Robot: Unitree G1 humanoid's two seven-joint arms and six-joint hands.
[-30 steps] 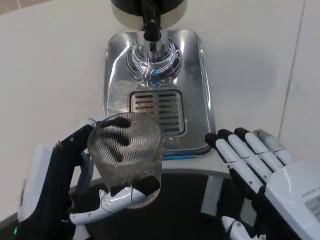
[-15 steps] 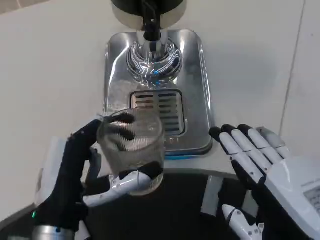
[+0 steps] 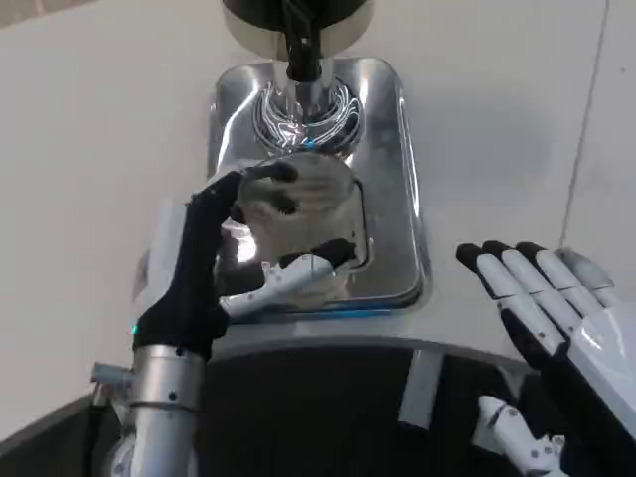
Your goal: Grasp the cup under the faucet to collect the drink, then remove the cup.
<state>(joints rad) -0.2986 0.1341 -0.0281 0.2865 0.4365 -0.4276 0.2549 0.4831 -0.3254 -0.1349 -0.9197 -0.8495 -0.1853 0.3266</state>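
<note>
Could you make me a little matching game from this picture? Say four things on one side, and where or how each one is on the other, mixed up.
Things:
1. cup
2. left hand
3. right hand
4. faucet

States:
A. open, fingers apart, holding nothing, right of the tray
B. black, at the top, above the shiny tray
C. clear and ribbed, over the tray's grate
D. wrapped around the cup

Pairs: 1-C, 2-D, 3-A, 4-B

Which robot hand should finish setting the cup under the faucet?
Left. The left robot hand already grips the cup over the drip tray, just short of the faucet. The right robot hand waits open beside the tray.
</note>
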